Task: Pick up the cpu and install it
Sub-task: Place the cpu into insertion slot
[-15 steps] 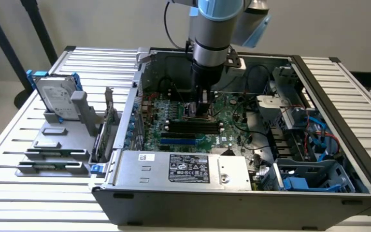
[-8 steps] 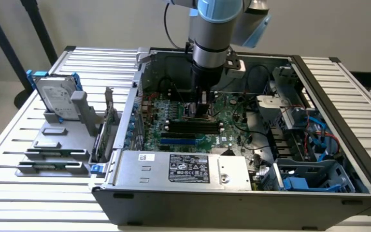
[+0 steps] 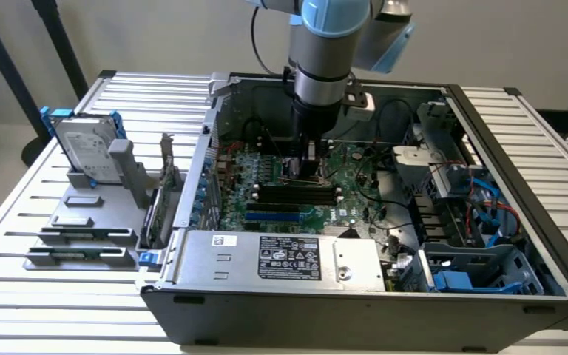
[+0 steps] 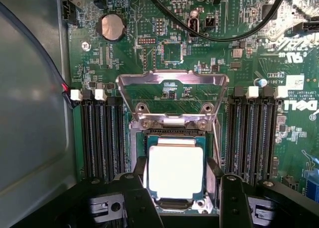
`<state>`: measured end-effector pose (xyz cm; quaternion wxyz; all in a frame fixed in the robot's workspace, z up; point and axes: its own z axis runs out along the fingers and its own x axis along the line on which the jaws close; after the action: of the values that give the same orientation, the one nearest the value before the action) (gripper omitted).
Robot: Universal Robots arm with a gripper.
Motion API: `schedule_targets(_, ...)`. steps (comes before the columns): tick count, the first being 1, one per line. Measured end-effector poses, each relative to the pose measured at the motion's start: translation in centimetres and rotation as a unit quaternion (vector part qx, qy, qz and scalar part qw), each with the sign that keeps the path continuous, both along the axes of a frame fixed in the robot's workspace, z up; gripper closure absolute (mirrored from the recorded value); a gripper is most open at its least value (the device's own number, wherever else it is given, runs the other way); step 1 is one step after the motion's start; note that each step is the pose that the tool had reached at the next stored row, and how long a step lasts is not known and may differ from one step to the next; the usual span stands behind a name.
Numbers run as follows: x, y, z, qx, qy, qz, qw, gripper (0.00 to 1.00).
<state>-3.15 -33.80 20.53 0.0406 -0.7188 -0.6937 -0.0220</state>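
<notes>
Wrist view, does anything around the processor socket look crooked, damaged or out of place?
Nothing stands out. The square silver-topped cpu chip lies square, edges parallel to the long black memory slots on both sides. The silver metal retention frame is swung open over the green motherboard and looks unbent.

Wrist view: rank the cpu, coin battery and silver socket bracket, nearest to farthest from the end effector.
1. cpu, at the socket.
2. silver socket bracket, just beyond the cpu.
3. coin battery, farther out, toward the case wall.
</notes>
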Motion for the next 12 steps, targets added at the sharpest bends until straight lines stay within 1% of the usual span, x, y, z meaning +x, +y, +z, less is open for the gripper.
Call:
schedule_targets(2, -0.01, 0.01, -0.08, -0.0004, 0.0000, 0.000, 1.0000, 0.45)
schedule_targets(7, -0.04, 0.10, -0.23, -0.0027, 0.0000, 0.000, 1.0000, 0.45)
schedule_targets(12, -0.16, 0.37, -0.35, -0.0051, -0.0007, 0.000, 1.0000, 0.45)
